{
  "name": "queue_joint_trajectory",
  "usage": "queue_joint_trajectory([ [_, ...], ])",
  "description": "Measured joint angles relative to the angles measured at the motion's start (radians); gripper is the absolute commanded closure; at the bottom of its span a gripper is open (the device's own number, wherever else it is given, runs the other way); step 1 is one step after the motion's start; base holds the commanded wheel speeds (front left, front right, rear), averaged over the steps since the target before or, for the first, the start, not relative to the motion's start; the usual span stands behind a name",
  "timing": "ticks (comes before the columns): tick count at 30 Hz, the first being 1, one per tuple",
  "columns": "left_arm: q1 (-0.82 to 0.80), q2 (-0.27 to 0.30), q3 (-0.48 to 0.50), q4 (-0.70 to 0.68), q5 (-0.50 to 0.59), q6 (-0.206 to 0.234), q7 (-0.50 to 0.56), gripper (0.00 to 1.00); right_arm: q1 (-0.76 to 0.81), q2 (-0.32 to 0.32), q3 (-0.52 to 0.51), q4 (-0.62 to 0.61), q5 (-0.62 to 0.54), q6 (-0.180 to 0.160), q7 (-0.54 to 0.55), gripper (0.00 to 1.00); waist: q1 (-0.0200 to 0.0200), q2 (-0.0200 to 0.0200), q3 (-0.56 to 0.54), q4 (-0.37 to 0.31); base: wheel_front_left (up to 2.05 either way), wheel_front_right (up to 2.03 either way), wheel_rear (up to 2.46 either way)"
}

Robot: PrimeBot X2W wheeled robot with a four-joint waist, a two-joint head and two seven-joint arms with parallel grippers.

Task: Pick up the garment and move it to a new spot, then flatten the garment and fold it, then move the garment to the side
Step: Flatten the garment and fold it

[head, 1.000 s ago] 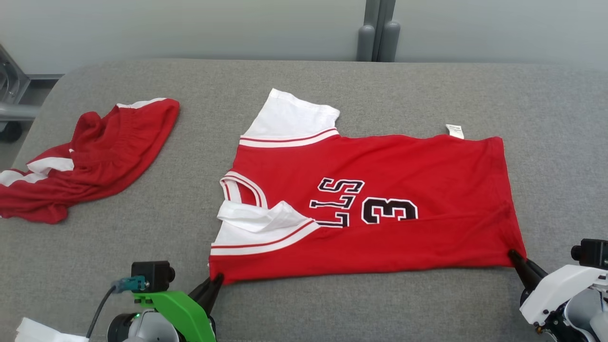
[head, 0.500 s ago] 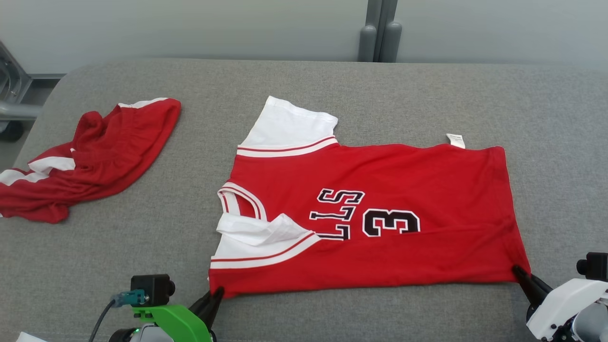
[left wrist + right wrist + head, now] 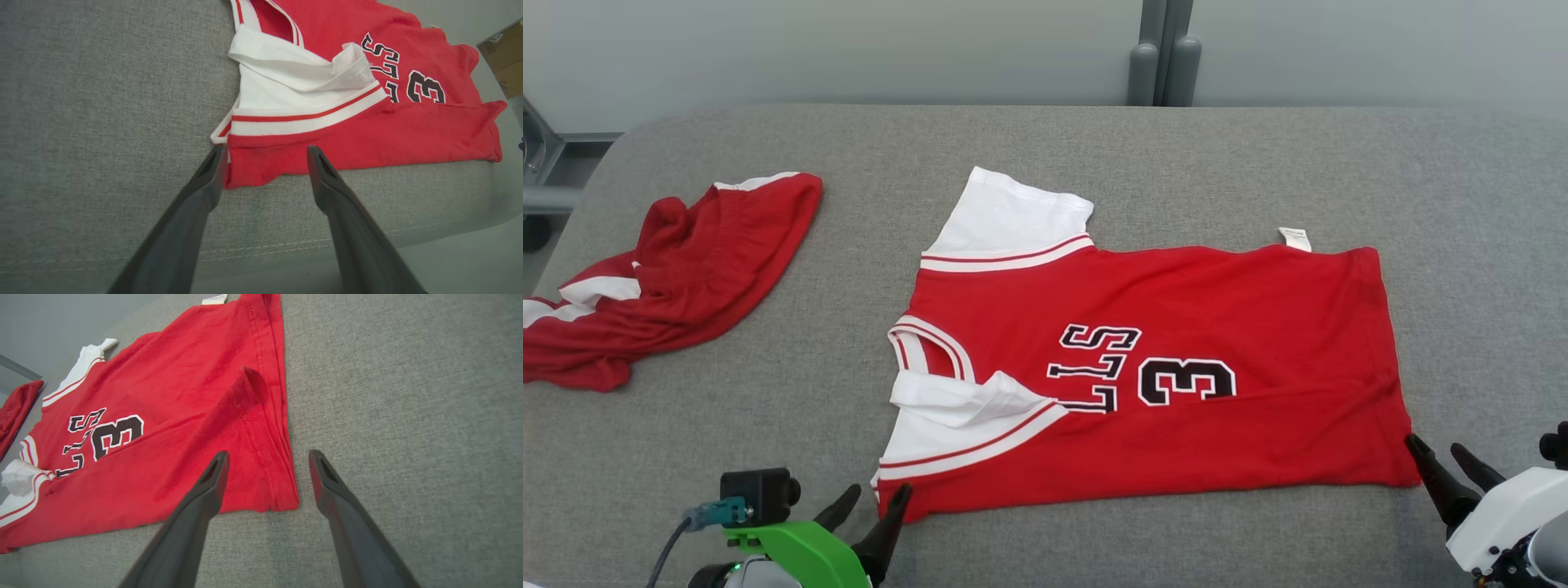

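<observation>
Both claws stand wide open and hold nothing: the left claw straddles the near collar-end corner of the red jersey, and the right claw straddles the near hem corner. The cloth lies slack on the grey table between each pair of fingers. The jersey is spread sideways across the middle of the table, neck toward the robot's left and hem toward its right. Its far sleeve lies flat, while the near sleeve is bunched and lapped over itself. I judge the move to a new spot done and the flattening in hand, since the body lies mostly smooth. A long lap of cloth runs along the near side and covers the lower edge of the lettering. Whether that is a first fold or only a crease I cannot tell. Next, the bunched sleeve probably wants smoothing. The claws would then close on the two near corners and carry them over together, so the edge stays straight. A white tag peeks out at the far hem. A second red garment lies well apart to the left, cut off by the head view's edge. Part of the lettering is hidden, and I cannot make out whether any fingertip rests on the cloth.
</observation>
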Motion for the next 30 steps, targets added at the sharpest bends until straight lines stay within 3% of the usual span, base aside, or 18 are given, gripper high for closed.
queue_joint_trajectory([
  [15,-0.006,0.04,0.068,-0.128,0.028,0.026,-0.04,0.0,0.003,-0.053,-0.053,-0.129,-0.054,-0.052,-0.055,0.0,0.0,0.0,0.004,-0.009,0.0,0.0,0.0],
  [19,-0.047,0.059,0.073,-0.164,0.05,0.027,-0.039,0.0,-0.023,-0.053,-0.058,-0.155,-0.067,-0.069,-0.068,0.0,0.0,0.0,0.018,-0.011,0.0,0.0,0.0],
  [30,-0.204,0.073,0.066,-0.239,0.08,0.028,0.007,0.0,-0.16,-0.048,-0.091,-0.181,-0.029,-0.078,-0.048,0.0,0.0,0.0,0.096,-0.022,0.0,0.0,0.0],
])
